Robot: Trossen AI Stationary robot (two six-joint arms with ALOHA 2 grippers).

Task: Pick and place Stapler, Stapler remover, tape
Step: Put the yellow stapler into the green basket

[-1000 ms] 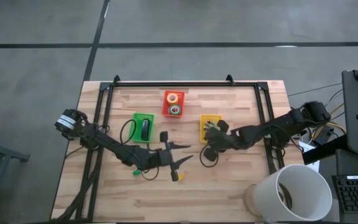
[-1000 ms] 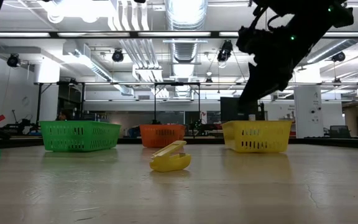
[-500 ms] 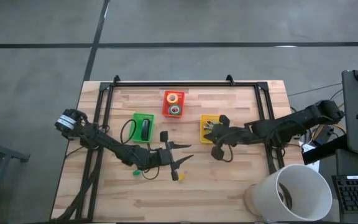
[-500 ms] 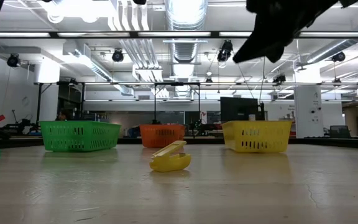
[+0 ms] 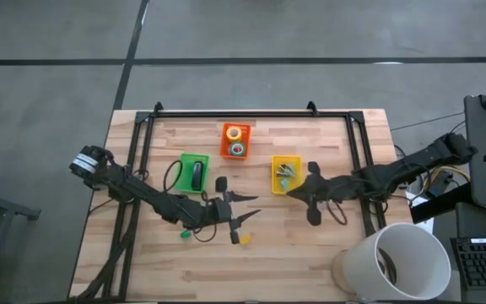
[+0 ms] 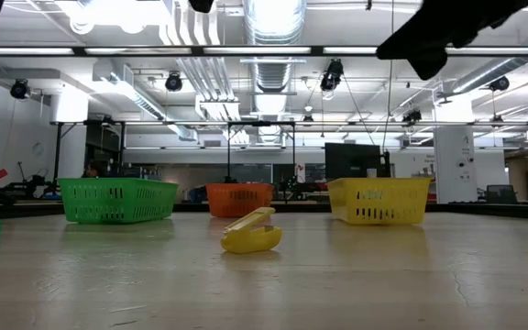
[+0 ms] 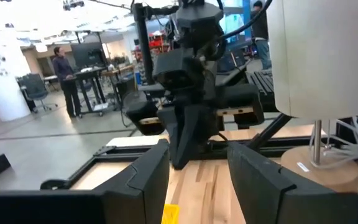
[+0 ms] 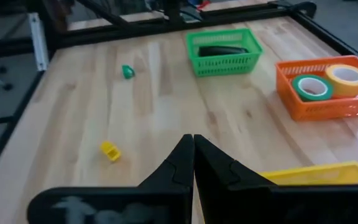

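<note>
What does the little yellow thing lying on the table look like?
The yellow piece is small, shiny and looks plastic. It has a rounded lower body and a flat upper flap tilted open like a beak. It rests alone on the bare wooden table, near its front, just below the left gripper, which hangs above without touching it.

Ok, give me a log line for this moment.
left gripper open above yellow staple remover | right gripper shut, raised near yellow basket | stapler in green basket | tape in orange basket
</note>
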